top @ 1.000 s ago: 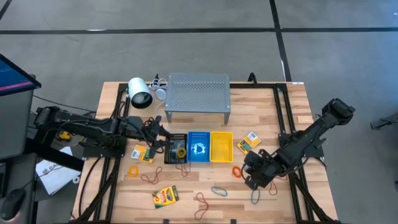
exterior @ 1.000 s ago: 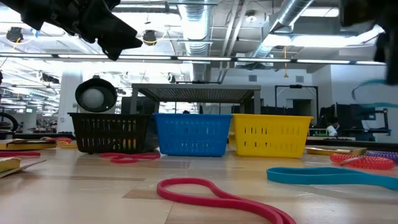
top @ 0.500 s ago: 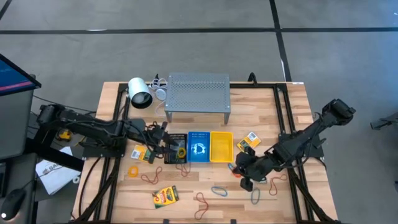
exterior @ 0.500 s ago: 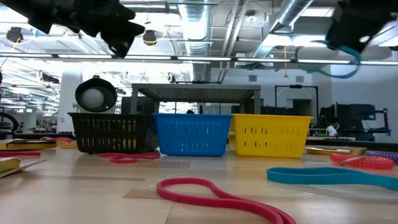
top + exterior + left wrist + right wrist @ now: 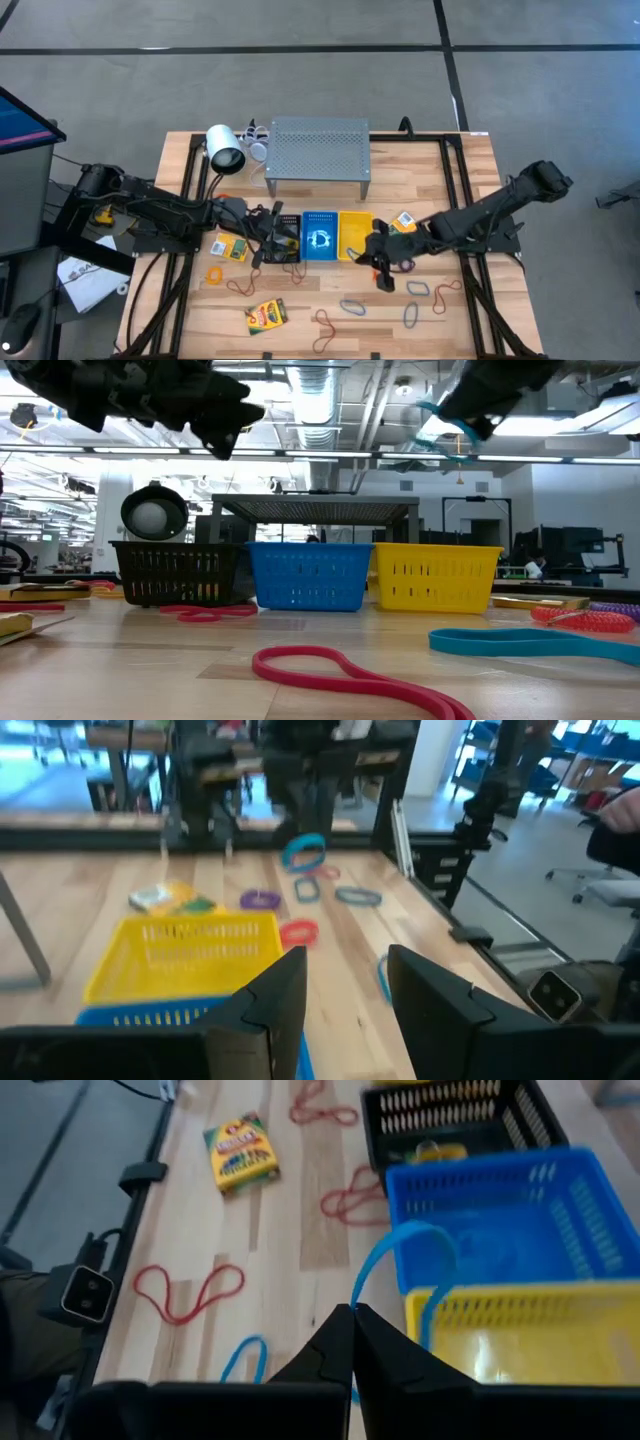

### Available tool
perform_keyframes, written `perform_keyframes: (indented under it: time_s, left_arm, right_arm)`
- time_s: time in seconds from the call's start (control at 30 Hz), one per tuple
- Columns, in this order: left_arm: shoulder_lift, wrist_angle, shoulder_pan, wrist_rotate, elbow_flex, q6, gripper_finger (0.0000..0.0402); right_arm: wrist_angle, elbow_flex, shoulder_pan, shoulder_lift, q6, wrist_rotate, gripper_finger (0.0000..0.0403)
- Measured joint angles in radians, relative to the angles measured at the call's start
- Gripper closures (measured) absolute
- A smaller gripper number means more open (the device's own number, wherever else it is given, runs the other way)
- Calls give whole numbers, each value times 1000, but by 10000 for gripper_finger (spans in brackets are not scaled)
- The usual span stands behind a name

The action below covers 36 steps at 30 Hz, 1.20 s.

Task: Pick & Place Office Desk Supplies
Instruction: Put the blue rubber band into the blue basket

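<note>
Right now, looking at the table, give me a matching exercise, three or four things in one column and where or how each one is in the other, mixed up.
Things:
1. blue rubber band
2. left gripper
3. crayon box
4. grey perforated shelf

Places or states:
A. flat on the wood at the table's front
B. behind the three baskets
C. pinched in the shut right gripper
D. fingers apart, over the black basket

Pairs: 1-C, 2-D, 3-A, 4-B
</note>
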Motion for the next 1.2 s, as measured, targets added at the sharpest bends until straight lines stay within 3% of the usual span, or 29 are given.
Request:
perform_keyframes:
  time_s: [0.33,0.8,1.2]
  left_arm:
    - [-1,67,7,0,0,84,264]
    - [-1,151,5,-1,0,81,264]
    - [-1,150,-18,0,0,59,264]
  right_arm:
    - [148,0,-146,0,-156,-190,403]
    - [504,2,-166,101,-278,-394,403]
    - [547,51,-217,249,-298,-441,403]
